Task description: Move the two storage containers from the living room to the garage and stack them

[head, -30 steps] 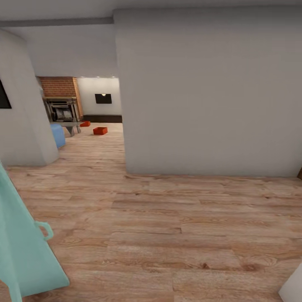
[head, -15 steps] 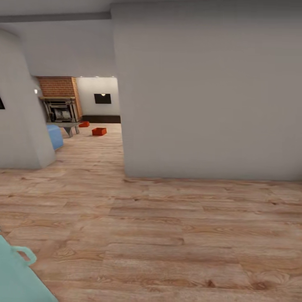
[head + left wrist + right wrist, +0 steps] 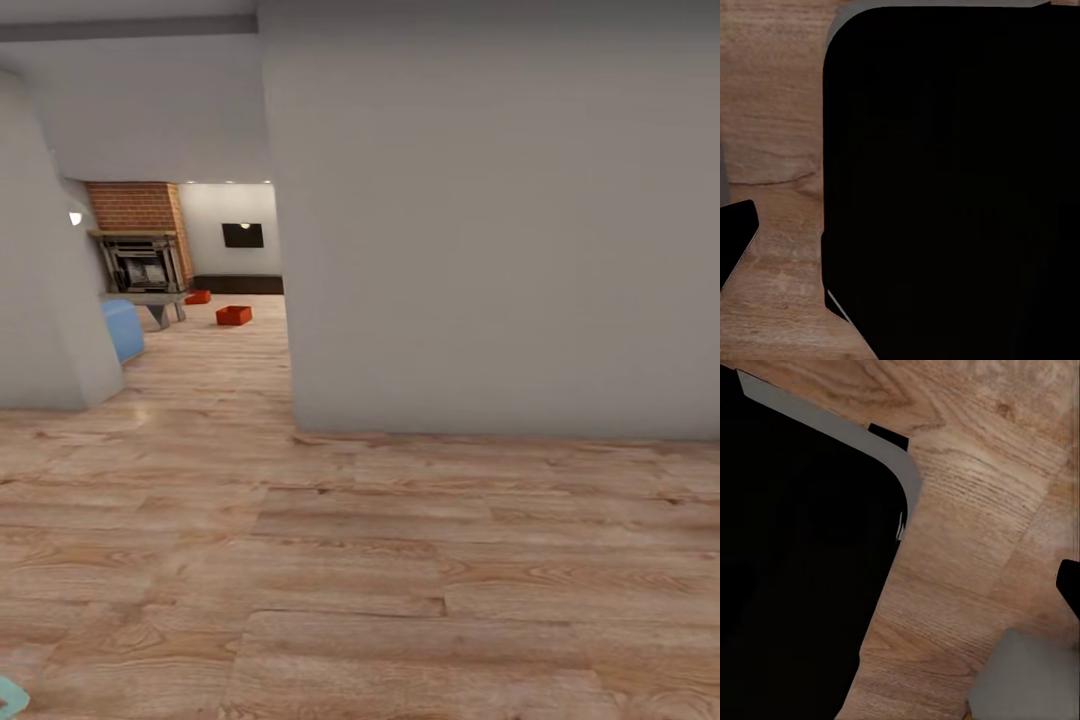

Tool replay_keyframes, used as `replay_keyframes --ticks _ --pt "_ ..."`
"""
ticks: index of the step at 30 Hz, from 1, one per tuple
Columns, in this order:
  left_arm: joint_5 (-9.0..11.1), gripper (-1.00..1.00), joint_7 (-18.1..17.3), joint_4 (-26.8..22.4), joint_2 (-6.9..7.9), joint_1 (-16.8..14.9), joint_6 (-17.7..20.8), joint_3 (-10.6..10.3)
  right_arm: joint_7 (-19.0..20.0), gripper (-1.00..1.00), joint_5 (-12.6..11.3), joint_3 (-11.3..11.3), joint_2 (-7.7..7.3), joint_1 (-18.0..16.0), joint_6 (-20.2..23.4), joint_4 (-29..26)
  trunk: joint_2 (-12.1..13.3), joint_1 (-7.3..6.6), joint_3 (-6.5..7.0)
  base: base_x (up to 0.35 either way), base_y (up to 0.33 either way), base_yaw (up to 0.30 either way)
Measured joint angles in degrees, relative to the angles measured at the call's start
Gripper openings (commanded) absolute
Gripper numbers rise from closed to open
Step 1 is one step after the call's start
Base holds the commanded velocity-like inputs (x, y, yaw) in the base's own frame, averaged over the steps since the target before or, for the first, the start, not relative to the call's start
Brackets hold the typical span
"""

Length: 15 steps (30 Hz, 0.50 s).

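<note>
two storage containers show far off at about 11 o'clock in the head view: the nearer container [image 3: 234, 315] out on the wood-plank floor [image 3: 400, 560], the farther container [image 3: 198, 297] beyond it, near the brick fireplace [image 3: 140, 235] and just before the low dark cabinet [image 3: 240, 284]. count: two orange-red bins, one fireplace, one black tv [image 3: 243, 235], one blue seat [image 3: 121, 329]. since a second ago the view has rolled forward and swung; the teal object that stood at 8 o'clock has slid out to a sliver [image 3: 10, 697] at 7 o'clock. that suggests the robot is still travelling toward the living room, nothing fetched yet. neither pincer's state can be told: both wrist views are mostly black.
</note>
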Motion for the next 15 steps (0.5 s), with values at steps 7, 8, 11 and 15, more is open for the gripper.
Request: replay_keyframes --ticks 7,8,11,15 --pt "0.00 1.00 0.00 0.00 0.06 0.00 0.00 0.00 0.00 1.00 0.00 -0.04 -0.03 0.00 0.00 0.01 0.00 0.00 0.00 0.322 0.000 0.000" --pt "0.00 1.00 0.00 0.00 0.07 0.00 0.00 0.01 0.00 1.00 0.00 -0.06 -0.04 0.00 0.00 0.00 0.00 0.00 0.00 0.322 0.000 0.000" --pt "0.00 1.00 0.00 0.00 0.07 0.00 0.00 0.01 0.00 1.00 0.00 -0.06 -0.04 0.00 0.00 0.00 0.00 0.00 0.00 0.322 0.000 0.000" --pt "0.00 1.00 0.00 0.00 0.07 0.00 0.00 0.00 0.00 1.00 0.00 -0.08 -0.04 0.01 0.00 0.01 0.00 0.00 0.00 0.322 0.000 0.000"
